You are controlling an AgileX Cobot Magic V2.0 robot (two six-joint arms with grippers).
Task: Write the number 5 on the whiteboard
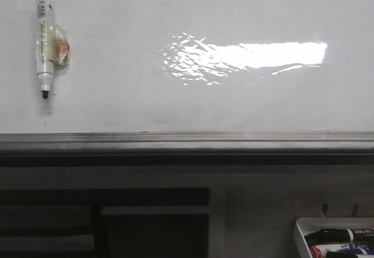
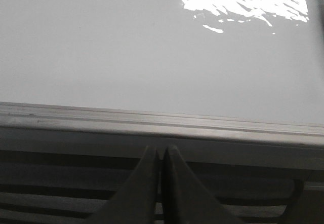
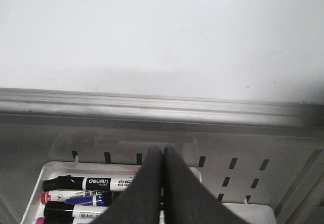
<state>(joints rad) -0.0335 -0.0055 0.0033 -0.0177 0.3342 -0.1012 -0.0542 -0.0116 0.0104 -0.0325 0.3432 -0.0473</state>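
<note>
"deli" on the tray's black marker [image 3: 88, 183]

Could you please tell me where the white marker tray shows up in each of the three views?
Front view: the marker tray sits in the lower right corner, cut by the frame.
Left wrist view: not in it.
Right wrist view: tray at lower left, partly behind the right tool.
Shared landmark: the whiteboard's grey ledge.
</note>
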